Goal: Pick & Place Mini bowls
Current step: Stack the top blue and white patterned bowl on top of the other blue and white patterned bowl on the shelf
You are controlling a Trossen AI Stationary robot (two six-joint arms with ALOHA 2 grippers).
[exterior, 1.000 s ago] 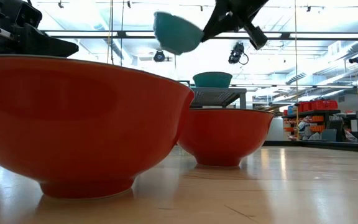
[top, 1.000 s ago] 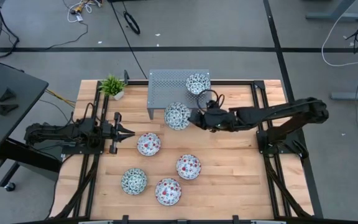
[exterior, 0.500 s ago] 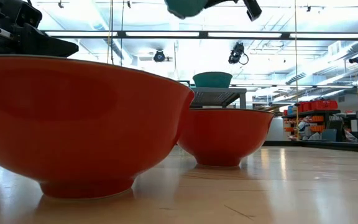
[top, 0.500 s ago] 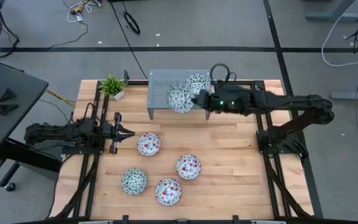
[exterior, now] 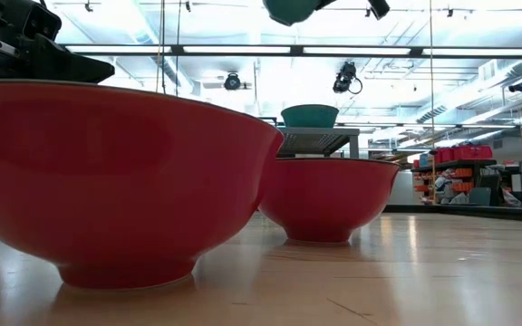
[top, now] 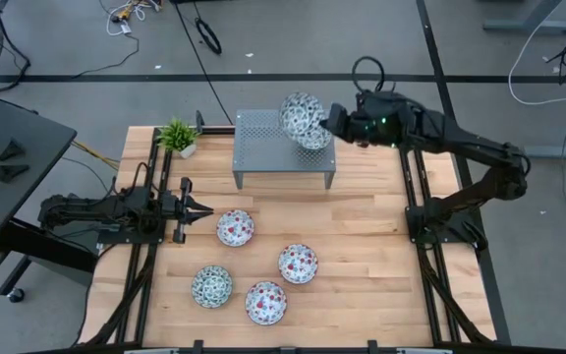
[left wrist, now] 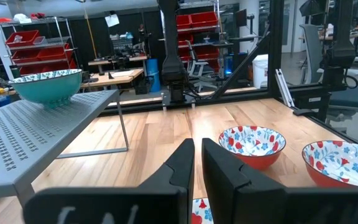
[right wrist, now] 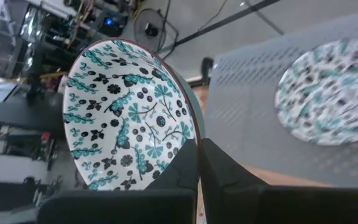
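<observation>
My right gripper (top: pixel 327 118) is shut on a green-teal mini bowl (top: pixel 301 116), carried in the air above the grey perforated stand (top: pixel 263 147). A second green-teal bowl (top: pixel 315 140) rests by its foot on the stand's right end, partly hidden under the held one. Three reddish bowls (top: pixel 235 228) (top: pixel 298 264) (top: pixel 265 303) and one green-teal bowl (top: pixel 211 286) stand on the table in front of the stand. My left gripper (top: pixel 204 208) waits at the table's left, shut, pointing right. In the low view the held bowl (exterior: pixel 288 9) shows at the top edge. My right gripper pinches the bowl's rim (right wrist: pixel 193 142) on the bowl's right side, one finger (right wrist: pixel 178 169) inside the bowl and one outside. The fingers come about level from the table's right. The bowl is lifted clear above the stand and tilted.
A small potted plant (top: pixel 177 136) stands at the far left corner. The stand's left half (top: pixel 258 138) is bare. Dark rails (top: pixel 411 187) run along the table's left and right sides. Bare wood lies right of the bowls (top: pixel 371 256).
My right gripper, still shut on the green-teal bowl, has risen and moved toward the far edge and a little right. The bowl has gone from in front of the stand to above the stand's right end, over the other green-teal bowl.
</observation>
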